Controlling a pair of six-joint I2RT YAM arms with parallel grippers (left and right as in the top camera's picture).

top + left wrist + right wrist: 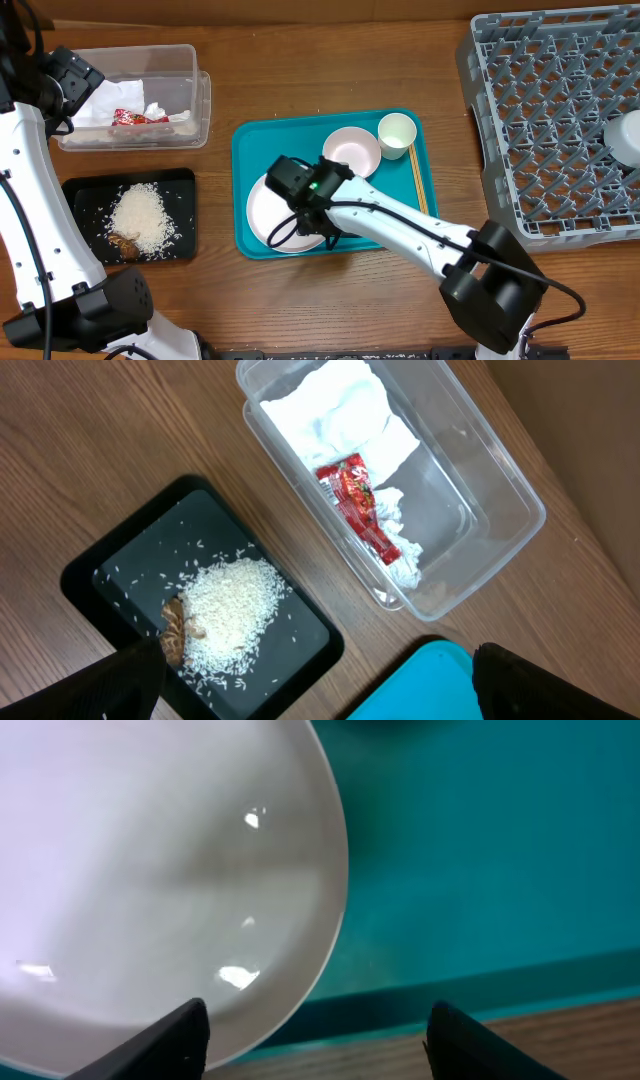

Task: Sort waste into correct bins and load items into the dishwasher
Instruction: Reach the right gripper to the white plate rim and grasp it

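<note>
On the teal tray (420, 225) lie a large white plate (262, 205), a pale bowl (351, 150), a small white cup (397, 133) and wooden chopsticks (420, 185). My right gripper (320, 1040) hangs open low over the plate's (150, 870) rim, one finger (170, 1040) above the plate and the other over the tray's edge, holding nothing. My left gripper (320, 690) is open and empty, high above the bins. The clear tub (480, 490) holds white napkins (330, 410) and a red wrapper (358, 500). The black tray (310, 650) carries rice (235, 605) and brown scraps (175, 630).
The grey dishwasher rack (555, 110) fills the right side, with a pale bowl (625, 135) at its right edge. Bare wooden table (330, 60) lies between the tub, the teal tray and the rack. My right arm (420, 235) crosses the teal tray's lower right corner.
</note>
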